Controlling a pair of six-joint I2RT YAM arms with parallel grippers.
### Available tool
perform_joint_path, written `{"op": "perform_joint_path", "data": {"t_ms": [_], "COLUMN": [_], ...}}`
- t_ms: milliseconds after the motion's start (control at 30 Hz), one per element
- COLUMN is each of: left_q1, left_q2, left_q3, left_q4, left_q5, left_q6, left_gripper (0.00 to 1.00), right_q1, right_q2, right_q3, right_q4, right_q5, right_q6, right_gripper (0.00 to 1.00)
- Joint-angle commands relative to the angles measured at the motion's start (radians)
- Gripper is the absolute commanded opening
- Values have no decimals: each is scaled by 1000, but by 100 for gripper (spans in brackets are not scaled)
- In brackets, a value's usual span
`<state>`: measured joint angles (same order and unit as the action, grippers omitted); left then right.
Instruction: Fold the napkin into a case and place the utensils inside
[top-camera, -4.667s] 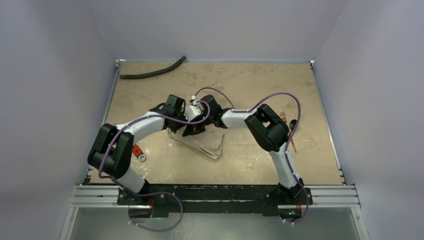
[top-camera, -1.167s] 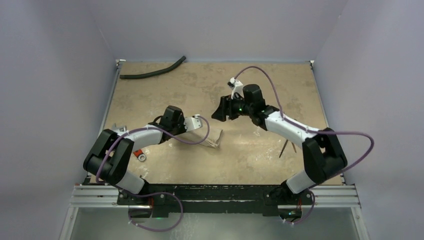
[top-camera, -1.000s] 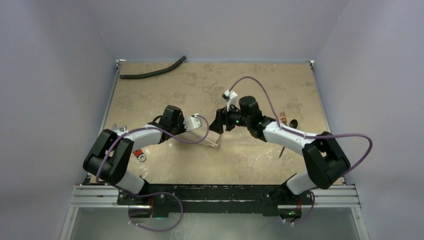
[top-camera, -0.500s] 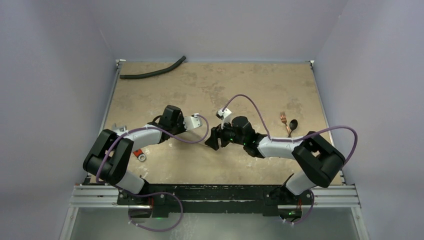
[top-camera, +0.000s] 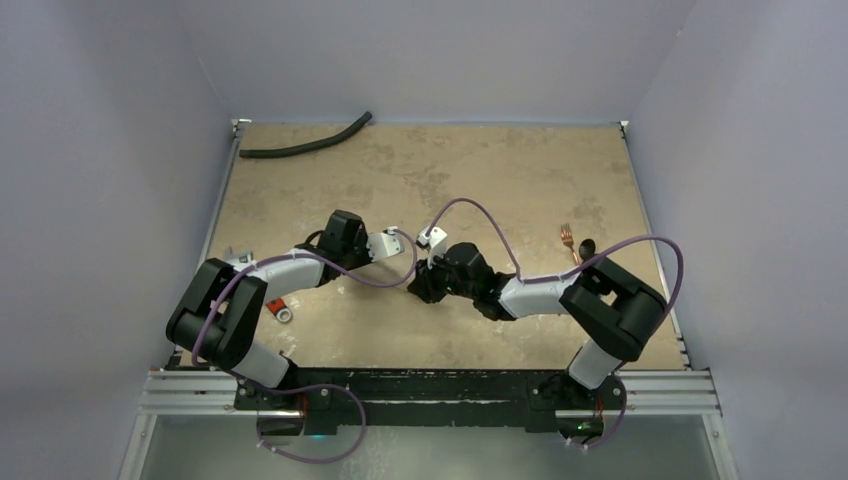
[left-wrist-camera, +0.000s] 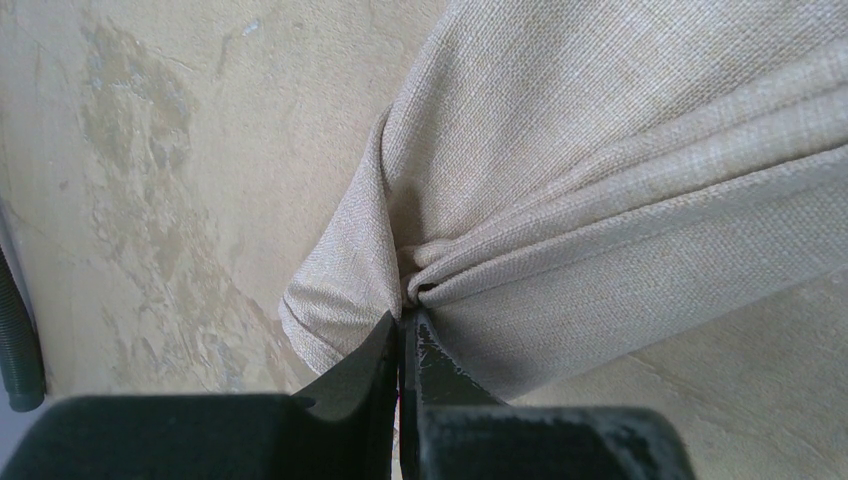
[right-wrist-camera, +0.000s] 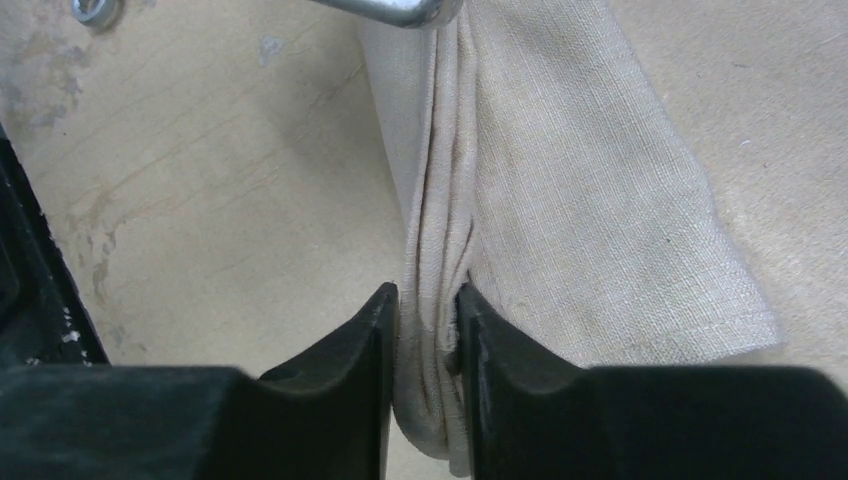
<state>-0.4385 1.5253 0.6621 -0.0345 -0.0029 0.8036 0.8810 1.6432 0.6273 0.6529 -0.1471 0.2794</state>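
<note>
The napkin (left-wrist-camera: 600, 170) is a beige cloth bunched into layered folds on the table. My left gripper (left-wrist-camera: 405, 318) is shut on a pinched fold at its edge. My right gripper (right-wrist-camera: 428, 305) presses both fingers against a thick bundle of folds of the napkin (right-wrist-camera: 570, 200) at the opposite end. In the top view the left gripper (top-camera: 398, 262) and the right gripper (top-camera: 422, 282) meet at mid-table and hide almost all of the cloth. The utensils lie apart at the right: a copper fork (top-camera: 568, 238) and a dark-bowled spoon (top-camera: 586, 246).
A long black hose (top-camera: 305, 146) lies along the far left edge. A red-handled tool with a metal ring (top-camera: 279, 306) sits near the left arm, and its ring (right-wrist-camera: 95, 9) shows in the right wrist view. Metal rails border the table.
My right arm swung from the table's middle down and left to the napkin, and its jaws closed on the folds. The left arm held still, shut on the cloth.
</note>
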Motion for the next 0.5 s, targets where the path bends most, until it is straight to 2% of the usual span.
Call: {"op": "perform_joint_path", "data": {"t_ms": [0, 67, 133, 300, 467], "left_q1": [10, 11, 10, 12, 9], "left_q2": [31, 14, -1, -19, -23], "left_q3": [-29, -11, 8, 26, 9], "left_q4": [-202, -229, -264, -326, -322], "left_q5": [58, 62, 72, 98, 95], "left_q6": [-46, -49, -55, -66, -70], "left_gripper": [0, 0, 0, 0, 0], "right_q1": [7, -8, -40, -142, -206], "right_q2": [-18, -16, -4, 65, 94], "right_q3": [34, 48, 58, 113, 119], "right_q4": [40, 12, -3, -42, 9], "right_q5": [2, -26, -81, -256, -423], "right_q6": [-14, -9, 5, 39, 96], "right_gripper": [19, 6, 0, 0, 0]}}
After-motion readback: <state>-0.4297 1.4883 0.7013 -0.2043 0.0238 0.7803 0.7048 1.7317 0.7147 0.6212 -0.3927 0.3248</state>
